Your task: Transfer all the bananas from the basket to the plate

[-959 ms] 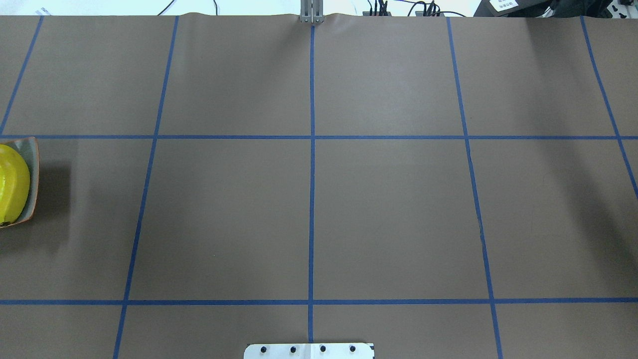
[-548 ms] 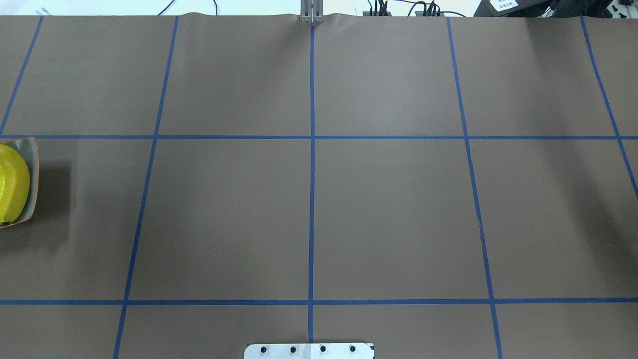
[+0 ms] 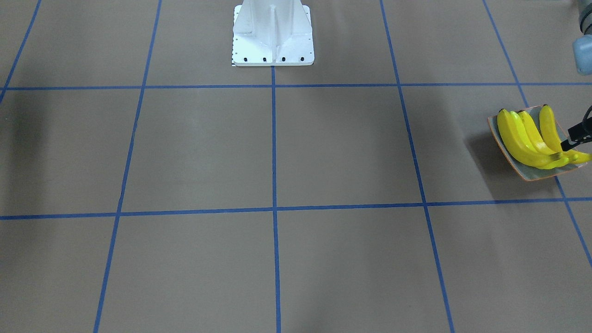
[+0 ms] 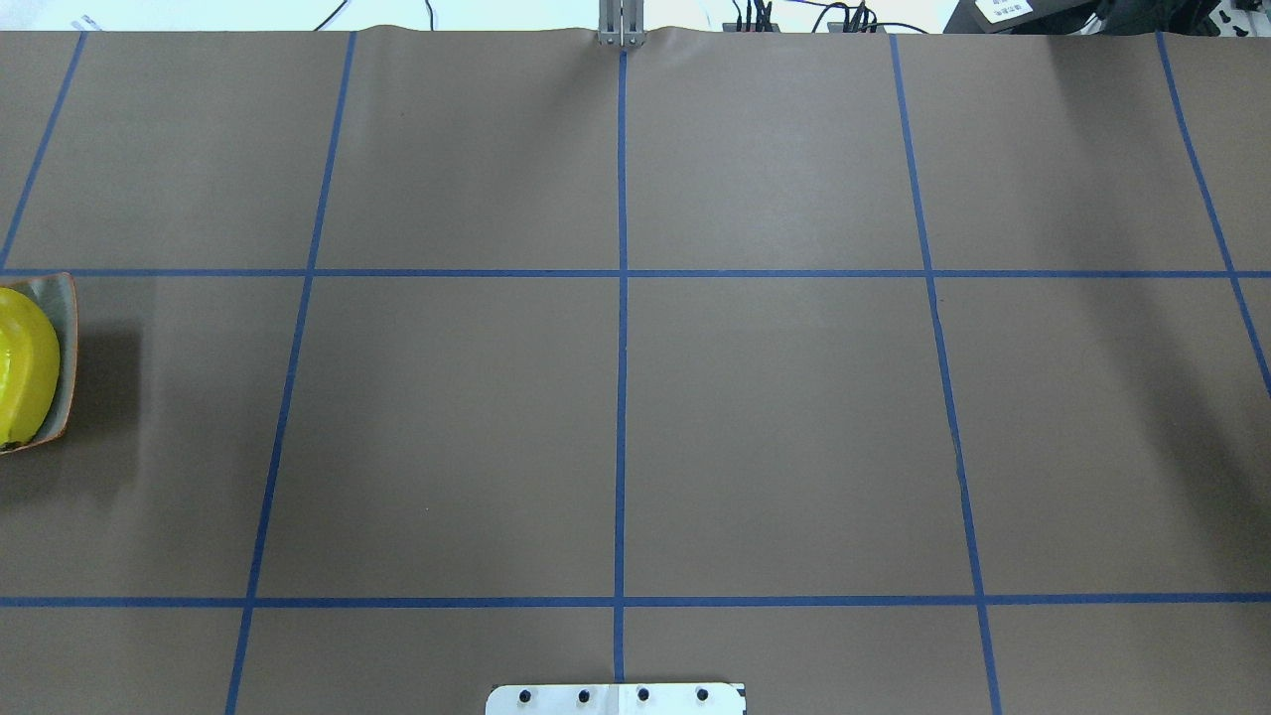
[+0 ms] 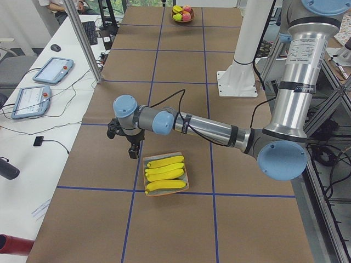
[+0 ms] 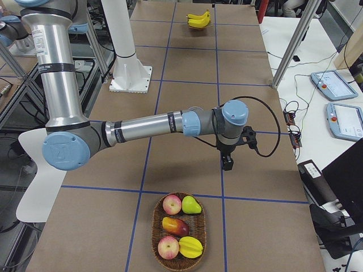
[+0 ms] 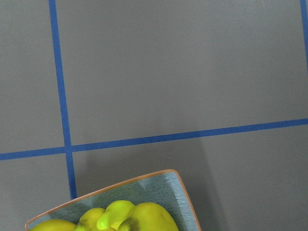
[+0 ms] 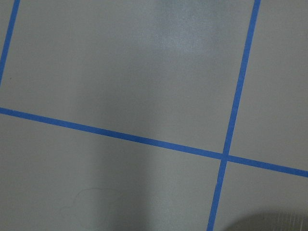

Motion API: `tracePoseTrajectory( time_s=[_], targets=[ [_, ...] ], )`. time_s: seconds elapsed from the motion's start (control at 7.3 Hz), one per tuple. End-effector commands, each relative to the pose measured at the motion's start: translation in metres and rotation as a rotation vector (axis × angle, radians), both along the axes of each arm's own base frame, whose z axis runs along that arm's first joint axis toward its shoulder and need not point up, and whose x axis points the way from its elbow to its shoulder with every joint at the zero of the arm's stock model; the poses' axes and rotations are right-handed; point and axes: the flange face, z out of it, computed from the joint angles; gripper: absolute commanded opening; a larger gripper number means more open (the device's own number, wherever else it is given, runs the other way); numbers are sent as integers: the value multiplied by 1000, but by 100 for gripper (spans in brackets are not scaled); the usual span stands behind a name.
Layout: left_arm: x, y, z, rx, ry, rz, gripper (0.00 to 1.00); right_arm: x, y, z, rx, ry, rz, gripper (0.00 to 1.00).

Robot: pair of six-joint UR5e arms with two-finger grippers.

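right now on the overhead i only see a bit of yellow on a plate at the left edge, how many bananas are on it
Observer: four bananas lie side by side on the plate.
Operator: any in the basket
Observer: none that I can see; the basket, at the table's other end, holds only other fruit.
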Motion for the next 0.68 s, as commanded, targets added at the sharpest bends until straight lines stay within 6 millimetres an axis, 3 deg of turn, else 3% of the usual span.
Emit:
tracePoseTrajectory(
  time_s=[0.0, 0.27, 0.55],
  targets=[
    [0, 0, -1, 3, 1, 0, 100, 1, 5, 0, 3, 0, 1, 100],
    [0, 1, -9, 17, 5, -1, 100, 1, 6, 1, -1, 0, 2, 100],
    [-3, 16, -15, 31, 7, -2, 100, 1, 5, 0, 2, 0, 2, 100]
  ],
)
